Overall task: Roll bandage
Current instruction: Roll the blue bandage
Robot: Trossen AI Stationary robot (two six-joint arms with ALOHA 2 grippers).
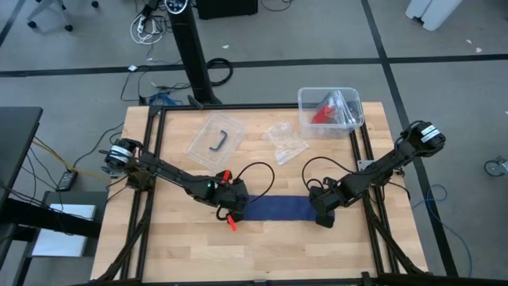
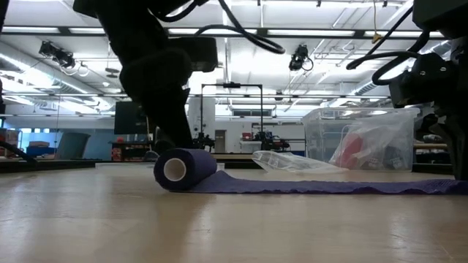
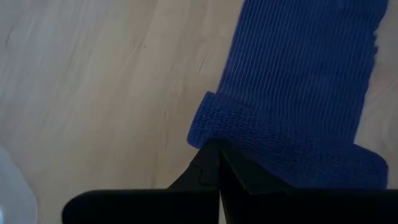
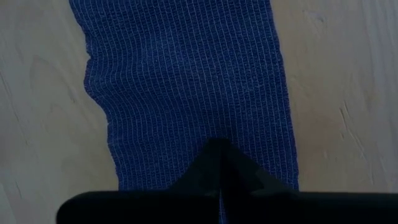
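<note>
My left gripper is down on the wooden desk, a bit left of the middle and nearer the front edge than the back edge. Its two dark fingers are pinched together with no gap, and their tip sits on top of the rolled-up end of the long dark blue soft cloth bandage. I think I press there so the little roll does not come undone and can be pushed along. From table height the roll shows a pale round hole in its middle.

The rest of the bandage lies flat in a strip toward the right edge of the desk. It is only partly rolled, so I judge there is a lot more to roll.

My right gripper is at the other end of the strip. Its fingers are squeezed shut too, and their tip rests on the flat blue cloth. I think this pins the cloth so it stays straight while the other end gets rolled.

Behind the bandage, toward the back edge, lies a flat clear plastic lid with a dark handle on it. Next comes a small crinkly clear plastic bag; I cannot tell what is in it. Near the back right corner stands a clear plastic box. Inside it is a red thing and some clear plastic bags.
</note>
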